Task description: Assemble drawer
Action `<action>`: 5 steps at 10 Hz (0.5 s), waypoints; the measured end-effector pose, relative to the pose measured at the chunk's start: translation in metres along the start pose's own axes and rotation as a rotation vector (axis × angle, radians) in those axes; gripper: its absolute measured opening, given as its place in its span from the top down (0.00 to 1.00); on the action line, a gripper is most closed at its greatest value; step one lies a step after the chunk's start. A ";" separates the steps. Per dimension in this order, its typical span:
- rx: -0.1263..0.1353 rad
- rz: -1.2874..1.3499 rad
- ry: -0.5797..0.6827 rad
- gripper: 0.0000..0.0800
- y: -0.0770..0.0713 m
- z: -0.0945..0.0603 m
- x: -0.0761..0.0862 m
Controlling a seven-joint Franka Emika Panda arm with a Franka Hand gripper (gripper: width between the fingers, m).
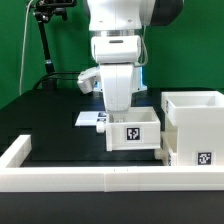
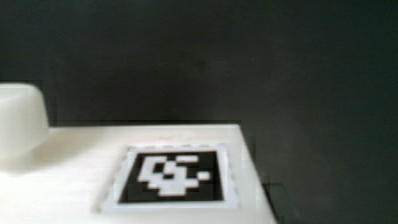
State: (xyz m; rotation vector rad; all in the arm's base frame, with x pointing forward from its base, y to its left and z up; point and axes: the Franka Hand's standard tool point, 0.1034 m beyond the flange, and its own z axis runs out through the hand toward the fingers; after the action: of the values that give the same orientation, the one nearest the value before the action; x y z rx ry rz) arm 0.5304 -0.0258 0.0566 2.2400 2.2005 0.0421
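Note:
One small white drawer tray (image 1: 134,131) with a square tag on its front is held above the black table, touching the tall white drawer shell (image 1: 195,124) on the exterior view's right. The shell is open at the top and has a tag low on its front. My gripper (image 1: 120,112) reaches down at the tray's rear corner on the exterior view's left; the tray hides its fingertips. The wrist view shows a white tagged face (image 2: 173,172) close below and a white block (image 2: 18,115) beside it, but no fingers. A second tray is low in the shell.
The long low white rail (image 1: 90,178) runs along the front and up the exterior view's left side. The marker board (image 1: 90,118) lies flat behind the tray. A black stand (image 1: 45,45) rises at the back.

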 end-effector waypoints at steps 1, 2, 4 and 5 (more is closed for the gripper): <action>-0.003 -0.006 0.002 0.94 0.003 0.000 0.004; -0.003 -0.007 0.004 0.94 0.005 0.001 0.005; -0.003 0.004 0.006 0.94 0.005 0.002 0.009; -0.004 0.013 0.007 0.94 0.006 0.001 0.014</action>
State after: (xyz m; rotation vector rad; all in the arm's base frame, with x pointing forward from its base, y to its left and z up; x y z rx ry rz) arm 0.5367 -0.0120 0.0557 2.2558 2.1868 0.0551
